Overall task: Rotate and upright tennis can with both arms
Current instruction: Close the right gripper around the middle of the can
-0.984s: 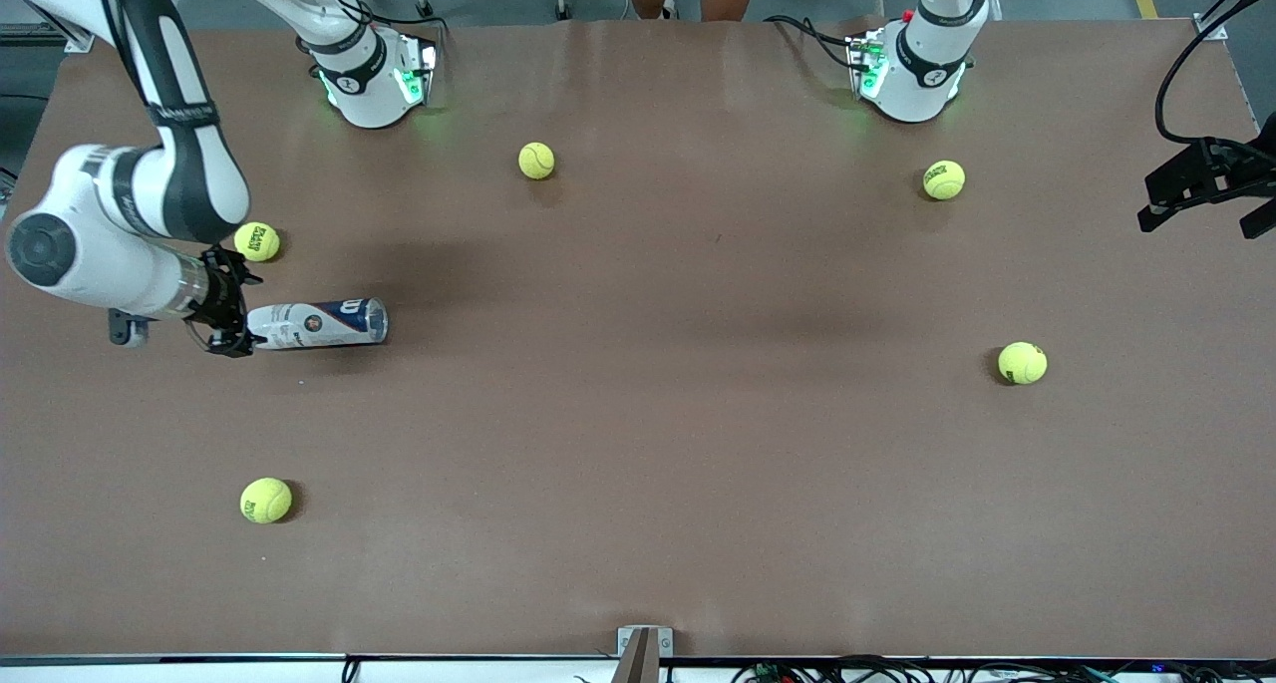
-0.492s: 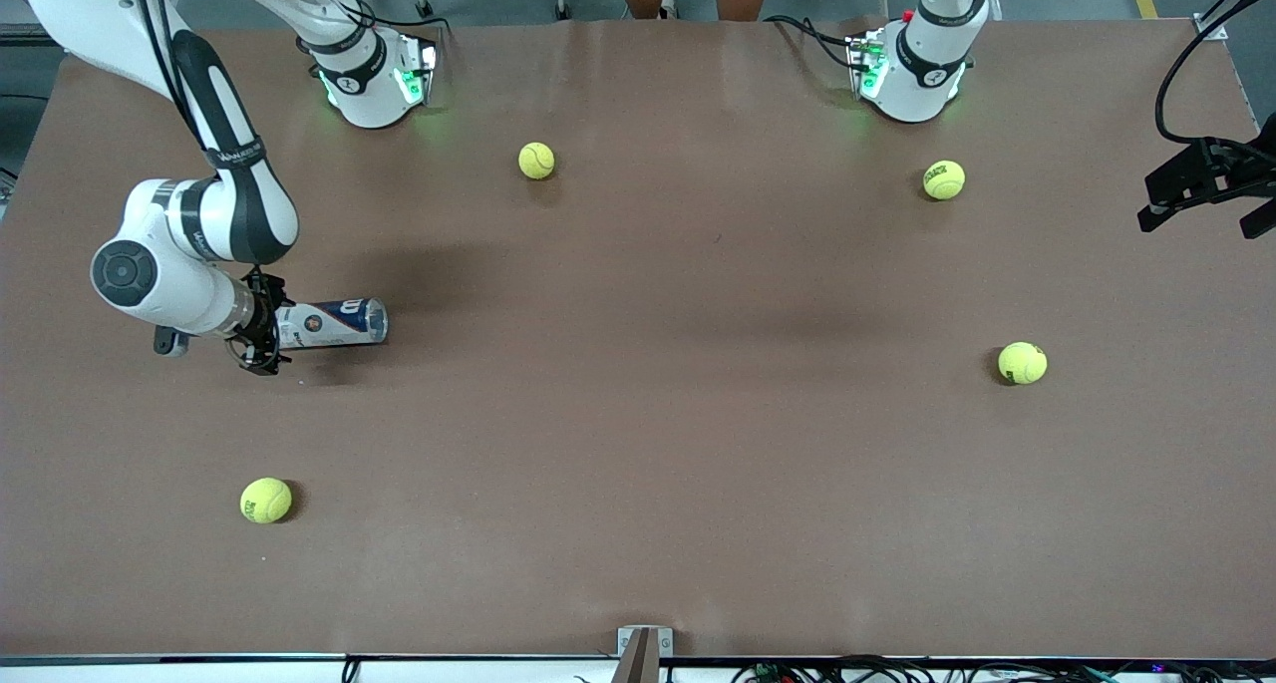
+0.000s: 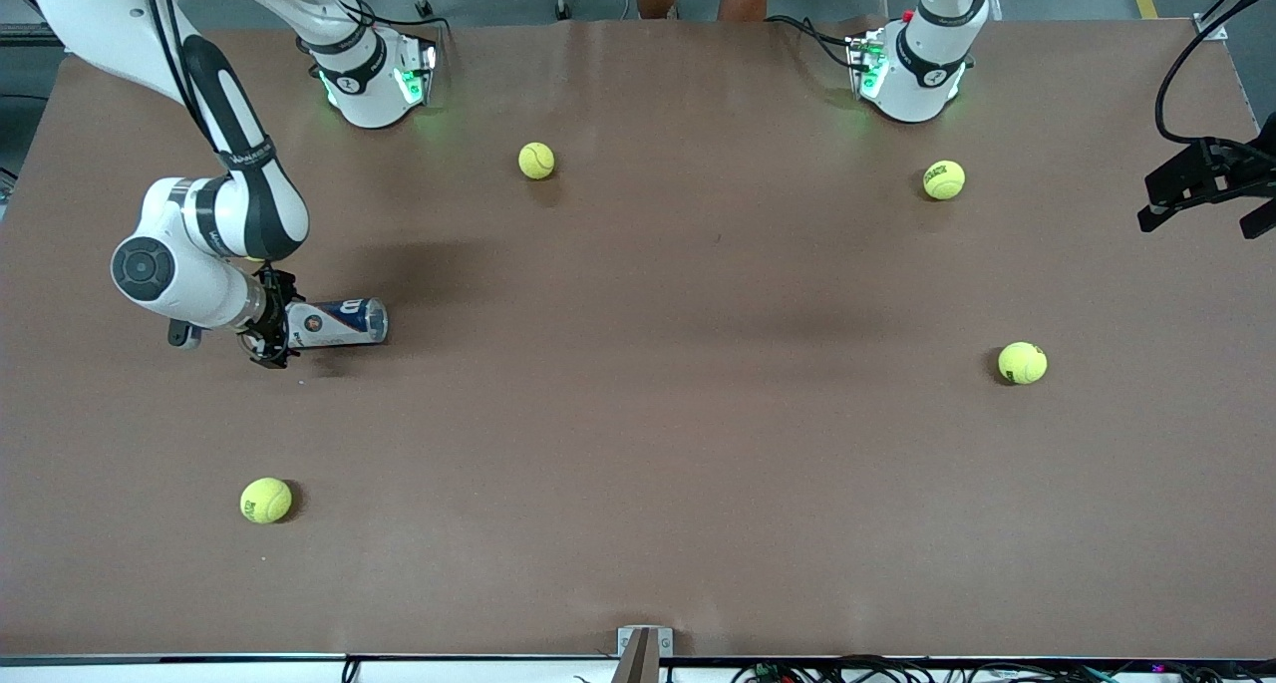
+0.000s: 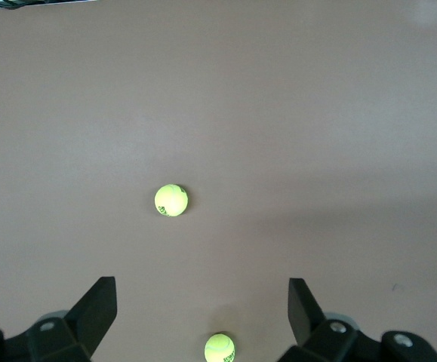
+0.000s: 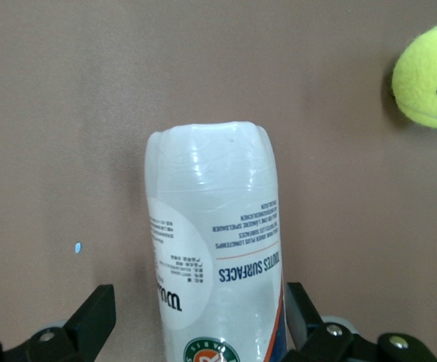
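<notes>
Where the right gripper (image 3: 271,331) straddles one end of the tennis can (image 3: 334,323), fingers (image 5: 93,315) spread, one on each side of it, the can lies flat toward the right arm's end of the table (image 3: 638,444). Left gripper (image 4: 203,317) open, waits aloft over table.

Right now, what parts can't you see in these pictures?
- Front view: the right gripper covers one end of the tennis can.
- Right wrist view: the can is cut off by the picture's edge, so its other end is missing.
- Front view: the left gripper is cut off at the edge.
- Left wrist view: one tennis ball is partly cut off.
</notes>
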